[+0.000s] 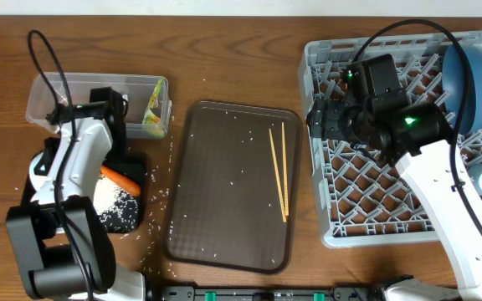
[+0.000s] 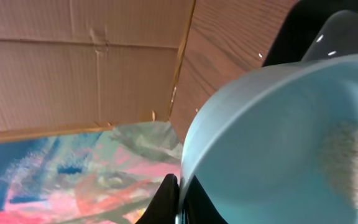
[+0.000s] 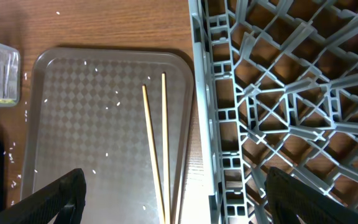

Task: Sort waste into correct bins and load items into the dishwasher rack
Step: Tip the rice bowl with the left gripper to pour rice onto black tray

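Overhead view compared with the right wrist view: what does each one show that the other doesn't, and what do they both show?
Only overhead: the blue dish in the rack, the carrot on the black tray, and both arms. Only right wrist: a close-up of the right end effector's open fingers. Both: the chopsticks lying on the brown tray, scattered rice, part of the rack, and the clear tub.

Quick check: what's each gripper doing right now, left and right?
Left gripper: closed on the rim of the cup.
Right gripper: open, holding nothing.
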You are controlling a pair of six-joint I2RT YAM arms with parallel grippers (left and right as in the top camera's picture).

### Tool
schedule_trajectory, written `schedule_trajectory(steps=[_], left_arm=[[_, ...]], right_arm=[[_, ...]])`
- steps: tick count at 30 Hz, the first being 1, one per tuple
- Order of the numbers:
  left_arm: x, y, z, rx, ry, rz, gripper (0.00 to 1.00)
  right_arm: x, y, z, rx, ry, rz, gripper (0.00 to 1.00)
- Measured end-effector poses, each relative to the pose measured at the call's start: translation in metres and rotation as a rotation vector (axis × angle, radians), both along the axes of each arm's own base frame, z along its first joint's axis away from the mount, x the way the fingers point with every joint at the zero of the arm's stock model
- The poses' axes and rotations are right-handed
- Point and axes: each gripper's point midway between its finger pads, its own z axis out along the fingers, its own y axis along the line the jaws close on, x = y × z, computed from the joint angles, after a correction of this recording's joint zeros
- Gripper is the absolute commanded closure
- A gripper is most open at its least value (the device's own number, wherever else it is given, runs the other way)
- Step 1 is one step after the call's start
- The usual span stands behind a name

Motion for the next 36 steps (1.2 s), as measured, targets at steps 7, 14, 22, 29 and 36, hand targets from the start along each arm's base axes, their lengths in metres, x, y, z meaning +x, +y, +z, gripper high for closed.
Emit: schedule_trajectory(steps=[7,14,22,29,36], left_arm=[[0.008,-0.010,0.006,0.007,-0.009,-0.051,0.94],[0.015,-0.013,0.018,0.053,-0.022,-0.088,0.94],[-0.001,-0.005,0.019,0.028,0.009,-0.048,0.94],[0.001,-0.001,0.020,0.039,-0.015,-0.039,0.94],[0.005,-0.003,0.021,0.035,-0.051,-0.042,0.94]], right_arm=[[0.001,0.000,0.000,0.001,-0.003,0.000,0.14],[0.003,0.001,0.002,0.005,-0.012,0.000,0.14],[0.003,0.001,0.002,0.005,-0.014,0.000,0.14],[0.005,0.002,0.003,0.008,-0.022,0.000,0.14],[0.005,0.002,0.003,0.008,-0.023,0.000,0.15]])
